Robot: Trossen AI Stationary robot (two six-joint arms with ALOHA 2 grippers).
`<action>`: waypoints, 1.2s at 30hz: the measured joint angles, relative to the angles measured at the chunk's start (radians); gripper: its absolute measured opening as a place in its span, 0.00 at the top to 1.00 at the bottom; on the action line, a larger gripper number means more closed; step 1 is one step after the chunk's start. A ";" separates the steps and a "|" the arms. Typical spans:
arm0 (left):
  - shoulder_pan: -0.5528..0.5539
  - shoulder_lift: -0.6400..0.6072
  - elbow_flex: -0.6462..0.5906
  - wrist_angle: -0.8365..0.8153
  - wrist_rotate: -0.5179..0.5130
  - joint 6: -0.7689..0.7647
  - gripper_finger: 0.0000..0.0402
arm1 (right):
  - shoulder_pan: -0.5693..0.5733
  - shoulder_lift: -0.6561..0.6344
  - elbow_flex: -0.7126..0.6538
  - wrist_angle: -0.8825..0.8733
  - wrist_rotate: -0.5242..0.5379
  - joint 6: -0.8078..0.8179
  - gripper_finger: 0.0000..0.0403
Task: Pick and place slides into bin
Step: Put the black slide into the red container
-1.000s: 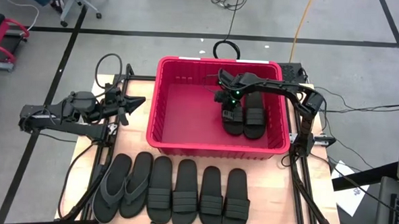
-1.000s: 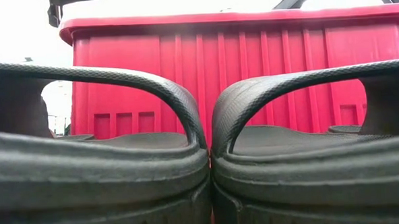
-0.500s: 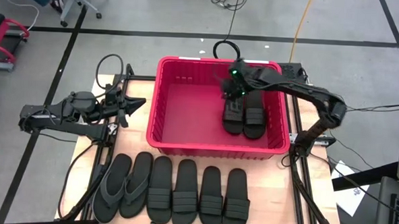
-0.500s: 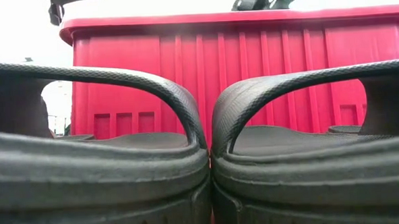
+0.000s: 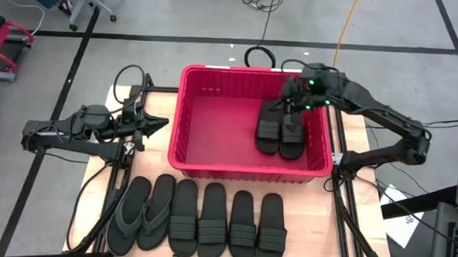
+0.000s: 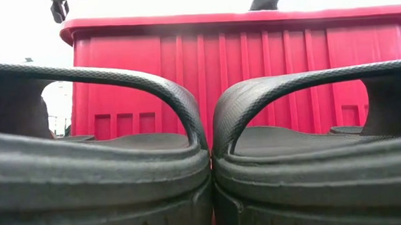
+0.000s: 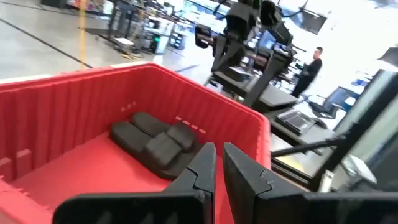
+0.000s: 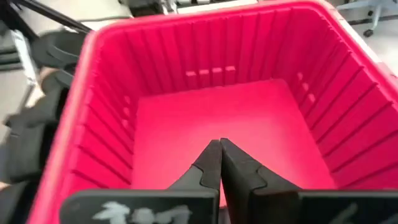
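The red bin (image 5: 246,173) stands mid-table. Two black slides (image 5: 280,129) lie side by side, soles down, on its floor at the right; the left wrist view also shows these slides (image 7: 155,143). Several more slides (image 5: 198,218) lie in a row on the table along its near edge, and two of them (image 6: 94,164) fill the low view. My right gripper (image 5: 291,99) hangs shut above the bin's far right part, clear of the slides, its fingertips (image 8: 219,145) together. My left gripper (image 5: 161,123) waits shut and level just left of the bin.
The bin's slotted walls (image 8: 348,112) rise around a bare left half of its floor (image 5: 213,132). Cables (image 5: 257,56) lie beyond the table's far edge. Bare wood (image 5: 154,152) shows between the left arm and the bin.
My right gripper has risen out of the bin from over the two slides and drawn back toward the table's right and far edges, tipping up nearer to level. The two slides stay on the bin floor. My left gripper has turned a little at the wrist.
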 joint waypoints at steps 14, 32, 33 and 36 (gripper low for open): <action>-0.013 -0.001 0.000 0.171 0.264 0.167 0.99 | 0.160 -0.116 0.000 -0.020 0.052 0.197 1.00; -0.013 0.000 0.000 0.346 0.148 0.075 0.98 | 0.227 -0.158 0.000 -0.124 -0.185 0.108 1.00; -0.013 -0.001 0.000 0.344 0.142 0.073 0.99 | 0.233 -0.167 0.000 -0.135 -0.184 0.094 1.00; -0.013 0.000 0.000 0.339 0.128 0.066 0.99 | 0.249 -0.199 -0.015 -0.126 -0.188 0.078 1.00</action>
